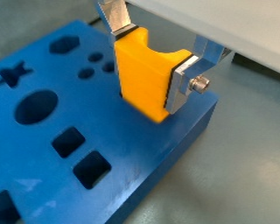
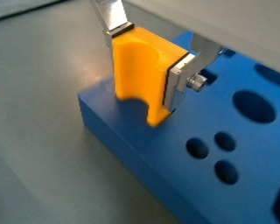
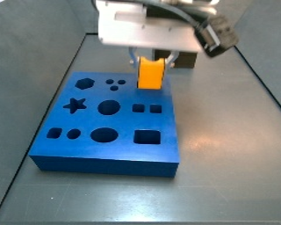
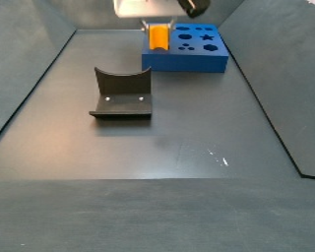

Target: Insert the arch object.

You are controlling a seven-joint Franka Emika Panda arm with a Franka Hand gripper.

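My gripper is shut on an orange block with a semicircular notch cut into one edge, the arch object. The silver fingers clamp its two sides in both wrist views. The arch stands upright with its lower end at the top face of the blue board, near a corner. I cannot tell whether it touches the board. In a side view the arch hangs at the board's far right. A dark olive-grey block shows.
The blue board has several shaped holes: star, circles, squares, a hexagon. A dark fixture stands on the grey floor well away from the board. Grey walls bound the floor on both sides.
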